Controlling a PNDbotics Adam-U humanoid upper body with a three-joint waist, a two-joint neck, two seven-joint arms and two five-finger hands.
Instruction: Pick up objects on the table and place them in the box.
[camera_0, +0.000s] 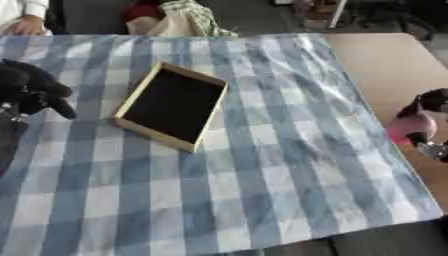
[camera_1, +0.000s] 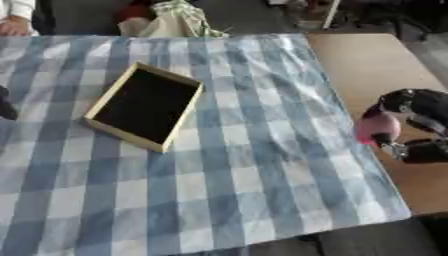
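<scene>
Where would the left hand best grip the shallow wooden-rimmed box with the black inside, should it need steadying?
Probably the long left wall of the shallow wooden-rimmed box, approached from the robot's left: it lies askew, that thin upright wall faces the left hand, suiting a pinch across it. The right hand holds a pink rounded object.

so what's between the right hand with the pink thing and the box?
Only bare checked cloth. In the right eye view nothing sits between the right hand, curled round the pink object, and the box.
</scene>
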